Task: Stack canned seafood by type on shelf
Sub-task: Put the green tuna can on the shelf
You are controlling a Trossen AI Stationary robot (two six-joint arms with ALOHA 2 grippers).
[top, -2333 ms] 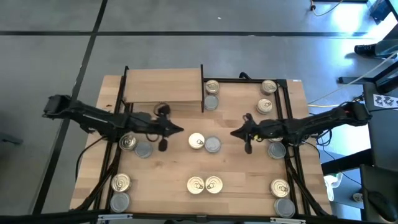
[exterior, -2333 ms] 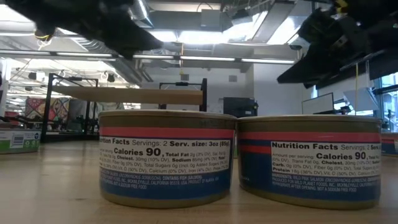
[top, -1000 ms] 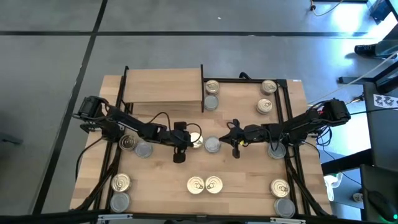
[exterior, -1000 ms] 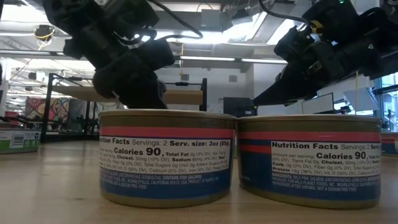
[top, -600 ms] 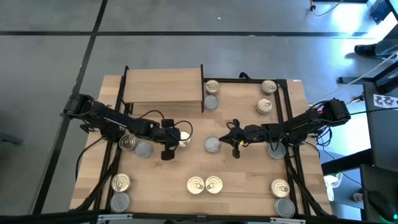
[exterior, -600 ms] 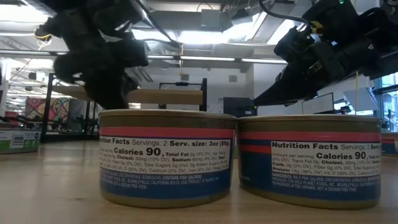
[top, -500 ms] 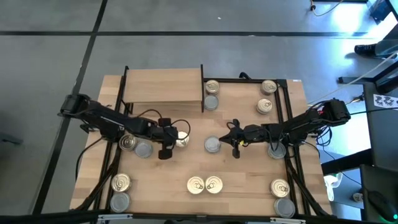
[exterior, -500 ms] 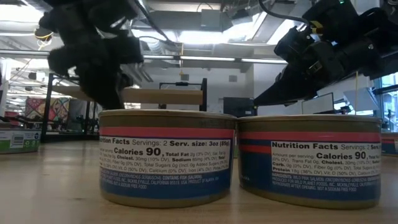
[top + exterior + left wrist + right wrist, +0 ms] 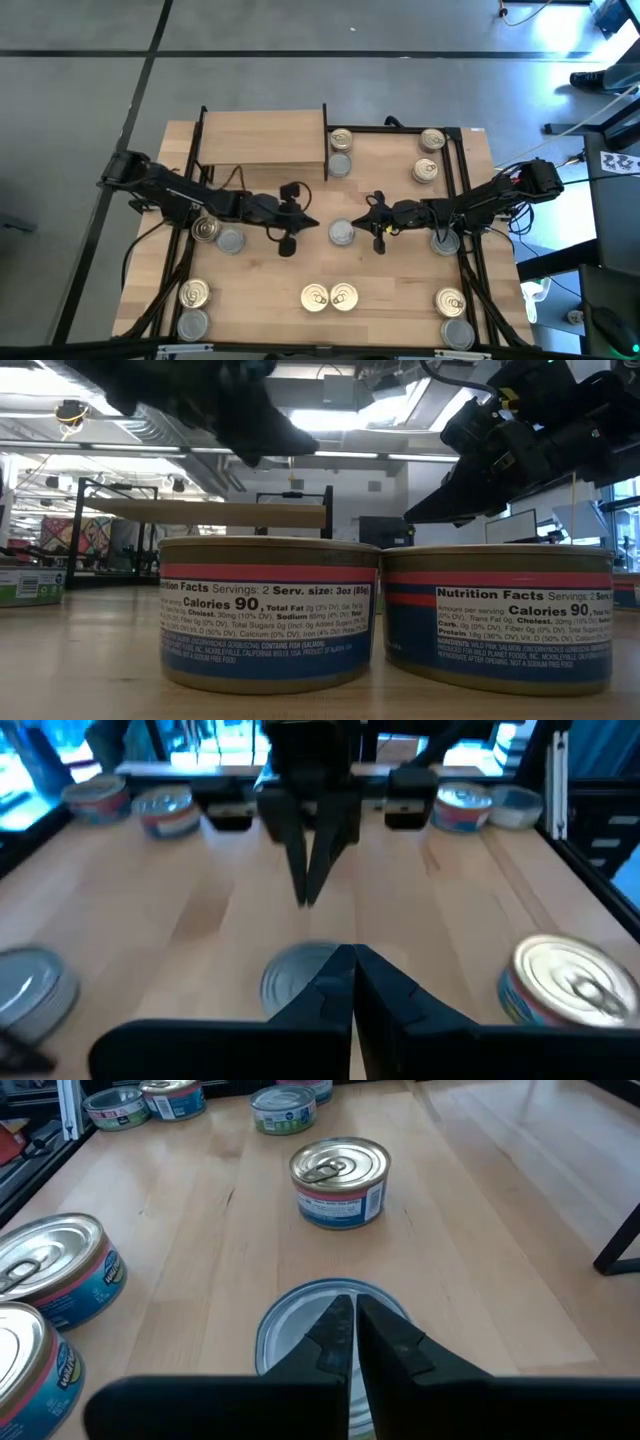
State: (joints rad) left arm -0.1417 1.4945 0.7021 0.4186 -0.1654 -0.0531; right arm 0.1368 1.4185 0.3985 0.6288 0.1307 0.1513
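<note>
Canned seafood tins lie scattered over the tabletop [image 9: 270,275] in the high view, mostly in pairs near its edges: two by the shelf's right post, two at the far right, pairs down both sides and one pair of gold-lidded tins [image 9: 331,297] at the near edge. The shelf [image 9: 262,137] sits at the far left corner, its top bare. A silver-topped tin [image 9: 342,233] lies mid-table between the left gripper [image 9: 312,224] and the right gripper [image 9: 366,217], both pinched shut and empty, with open wood around them.

Low view: two tins fill the foreground, a left tin [image 9: 268,612] and a right tin [image 9: 497,616], labels reading "Nutrition Facts", "Servings: 2", "Calories 90".

Left wrist view: closed fingers point over the silver tin toward the other gripper's closed tips.

Right wrist view: closed fingers hang over the silver tin; beyond stands a gold pull-tab tin [image 9: 340,1182], its label unreadable.
</note>
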